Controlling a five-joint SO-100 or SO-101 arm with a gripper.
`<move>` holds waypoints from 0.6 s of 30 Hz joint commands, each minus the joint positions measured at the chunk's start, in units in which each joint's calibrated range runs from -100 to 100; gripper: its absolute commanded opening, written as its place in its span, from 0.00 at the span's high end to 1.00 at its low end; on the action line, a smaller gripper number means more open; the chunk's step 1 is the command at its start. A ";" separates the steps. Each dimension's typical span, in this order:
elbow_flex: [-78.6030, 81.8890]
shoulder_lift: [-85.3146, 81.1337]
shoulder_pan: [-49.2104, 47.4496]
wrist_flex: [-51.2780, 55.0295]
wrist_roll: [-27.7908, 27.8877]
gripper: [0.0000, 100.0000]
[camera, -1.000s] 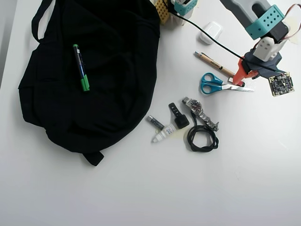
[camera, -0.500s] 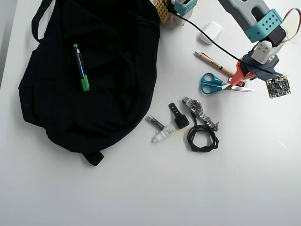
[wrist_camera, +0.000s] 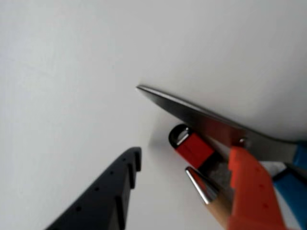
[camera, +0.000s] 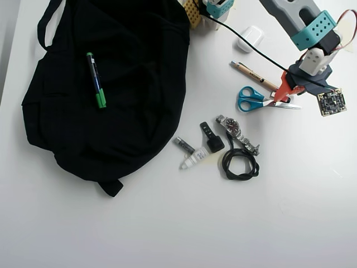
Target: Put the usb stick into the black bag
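Since the small red plastic usb stick [wrist_camera: 193, 148] lies wedged between steel scissor blade [wrist_camera: 201, 116] and pen tip [wrist_camera: 200, 187] lower right in the wrist view, the gripper [wrist_camera: 184, 191] straddles it, jaws open, floppy black fabric bag [camera: 111, 84] upper left overhead.

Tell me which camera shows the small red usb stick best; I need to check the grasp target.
The wrist view: the small red usb stick with its dark end lies close up, between the scissor blade and the wooden pen. In the overhead view the arm hides it; I cannot pick it out there.
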 commanded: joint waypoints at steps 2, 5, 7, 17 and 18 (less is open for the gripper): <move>-0.46 0.44 0.64 -0.62 -0.08 0.76; 0.17 0.44 0.64 -0.53 -0.24 0.76; 0.26 0.44 0.64 -0.53 -0.29 0.76; 0.35 0.53 0.11 -0.53 -2.33 0.76; 0.35 0.53 0.19 -0.53 -2.39 0.76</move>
